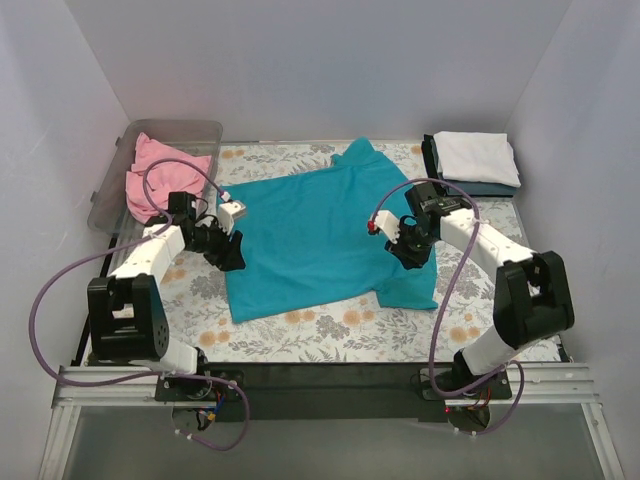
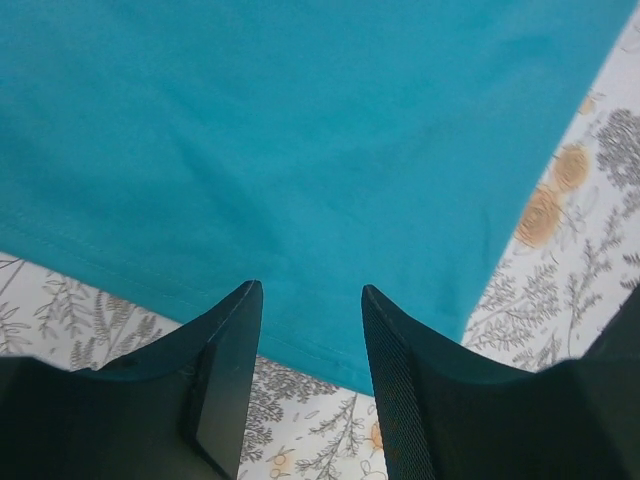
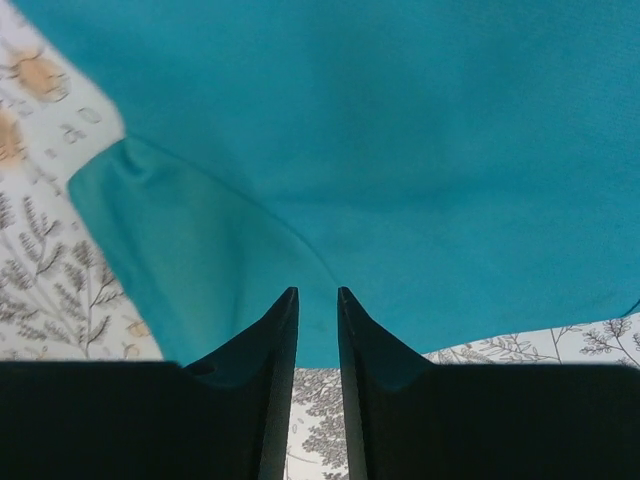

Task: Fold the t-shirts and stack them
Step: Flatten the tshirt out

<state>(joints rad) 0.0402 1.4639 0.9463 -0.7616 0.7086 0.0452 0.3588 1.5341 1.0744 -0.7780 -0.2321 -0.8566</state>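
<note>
Teal t-shirt [image 1: 320, 235] spread flat in the middle of the bench [image 1: 330, 378], on the floral cloth [image 1: 200, 290], hem toward the left arm and sleeves toward the right one. Laid open like this, by the look of it, to offer each arm one edge for the first fold. Left hand [image 1: 230, 258] low at the hem edge, fingers pointing down and in across the fabric, forearm reaching out from the near-left base with the wrist bent toward the shirt. Jaws moderately apart, straddling the stitched hem in the wrist view, nothing between them. Right hand [image 1: 408, 255] likewise low, on the sleeve side, just beside the near sleeve [image 3: 180, 250]. Jaws narrow here, only a slim slit showing, no cloth seen inside it; cannot tell whether the tips touch the fabric. Placed on opposite edges, probably for lifting both ends together and keeping the fold square. Fold not yet made, judging from the single flat layer. Elsewhere: pink t-shirt [image 1: 160, 175] bunched unfolded in the clear bin [image 1: 195, 132] at the far left. White t-shirt [image 1: 478, 155] folded neatly on top of the dark grey-blue t-shirt [image 1: 495, 188] at the far right corner, well apart from both hands, presumably the stack meant to receive the teal one.
</note>
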